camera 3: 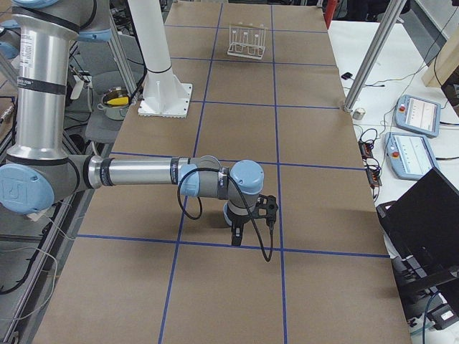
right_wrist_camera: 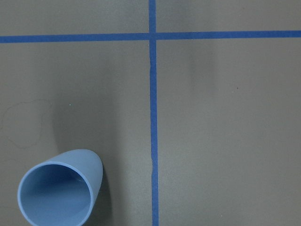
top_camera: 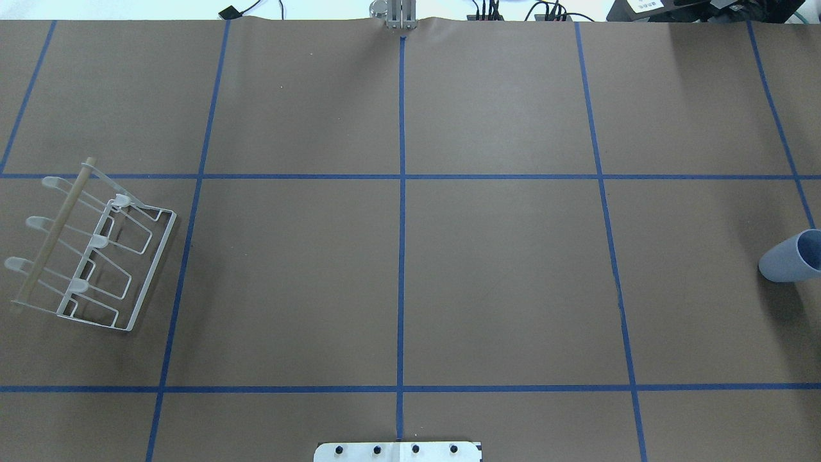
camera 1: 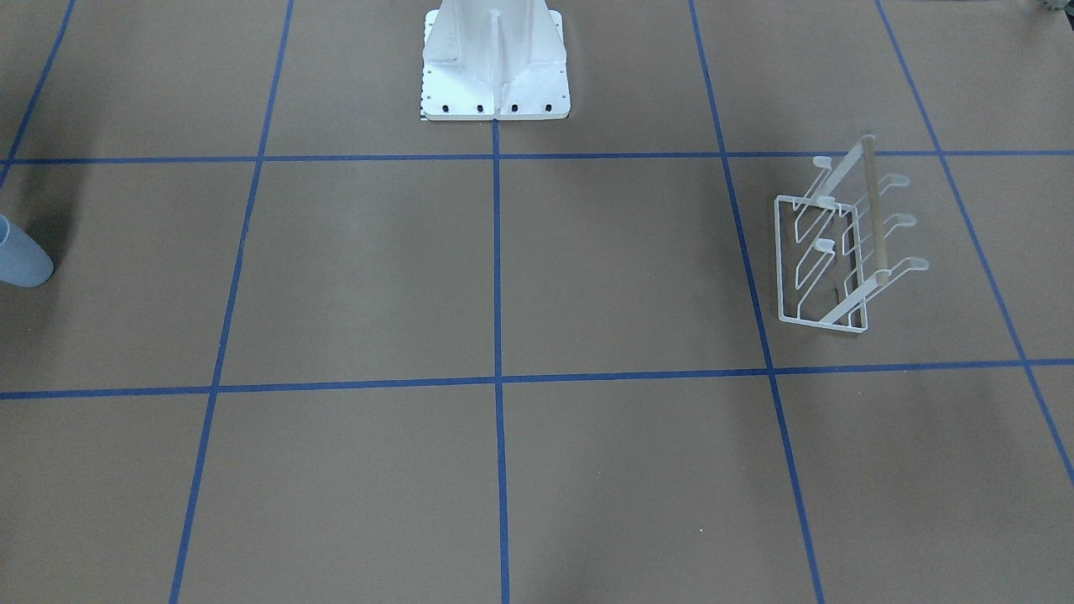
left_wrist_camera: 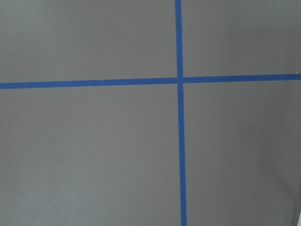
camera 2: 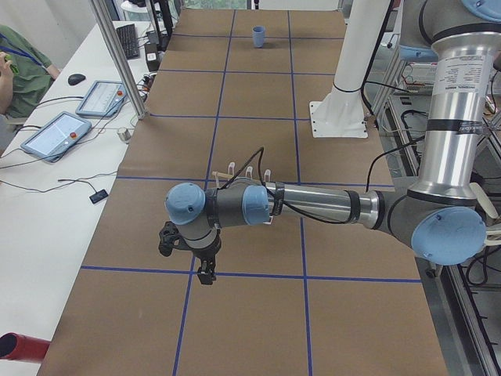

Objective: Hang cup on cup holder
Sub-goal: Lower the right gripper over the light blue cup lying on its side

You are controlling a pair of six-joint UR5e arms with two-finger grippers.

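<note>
The pale blue cup (top_camera: 792,256) stands upright, mouth up, at the table's right end; it also shows at the front-facing view's left edge (camera 1: 21,256), far off in the exterior left view (camera 2: 258,35), and at the lower left of the right wrist view (right_wrist_camera: 61,190). The white wire cup holder (top_camera: 54,231) with its wooden rod stands at the left end (camera 1: 873,210) (camera 3: 246,39), partly behind the left arm (camera 2: 249,171). My left gripper (camera 2: 205,274) hangs above the table near the holder. My right gripper (camera 3: 237,240) hangs above the cup's end. I cannot tell whether either is open or shut.
The white robot pedestal (camera 1: 495,67) (camera 2: 344,102) stands at the middle of the robot's edge of the table. Blue tape lines grid the brown surface. Tablets (camera 2: 55,133) and cables lie on the side desk, and a laptop (camera 3: 423,215) sits beyond the far edge.
</note>
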